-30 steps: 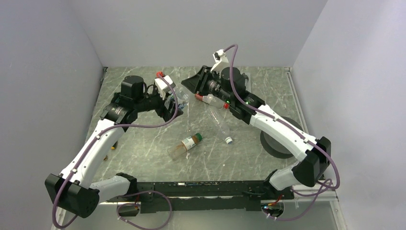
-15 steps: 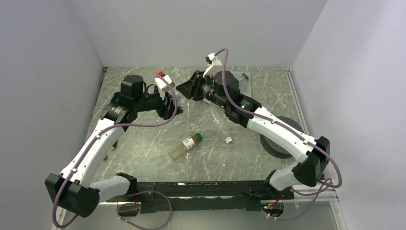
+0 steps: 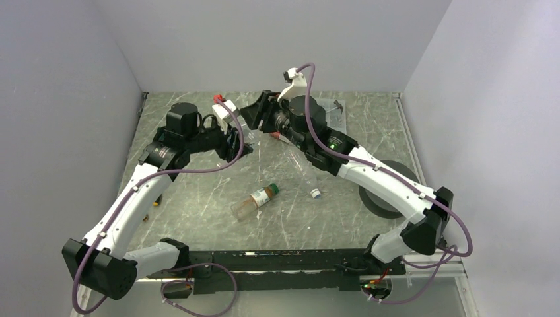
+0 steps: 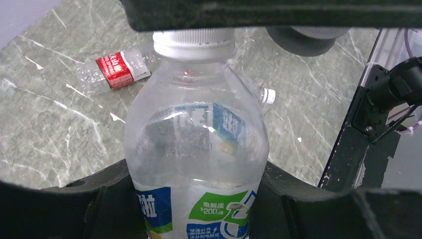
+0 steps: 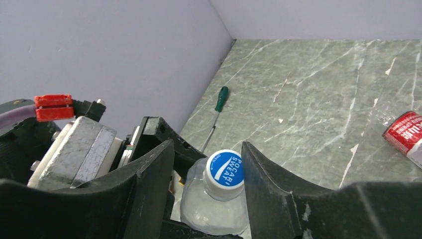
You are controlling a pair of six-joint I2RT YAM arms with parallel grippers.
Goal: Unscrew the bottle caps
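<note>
My left gripper is shut on the body of a clear bottle with a blue-white label, holding it off the table. Its white-and-blue cap sits between the fingers of my right gripper, which stands open around it with a gap on the left side. In the top view both grippers meet at the back centre, left gripper and right gripper. The red-label bottle lies behind them. The slim clear bottle with a white cap and the amber bottle with a dark green cap lie mid-table.
A green-handled screwdriver lies by the left wall. A dark round disc sits at the right under my right arm. A small yellow item lies near the left edge. Walls close in the back and both sides.
My left gripper has closed on the blue-white label bottle. My right gripper has moved only slightly at this bottle's cap and its jaws have opened.
</note>
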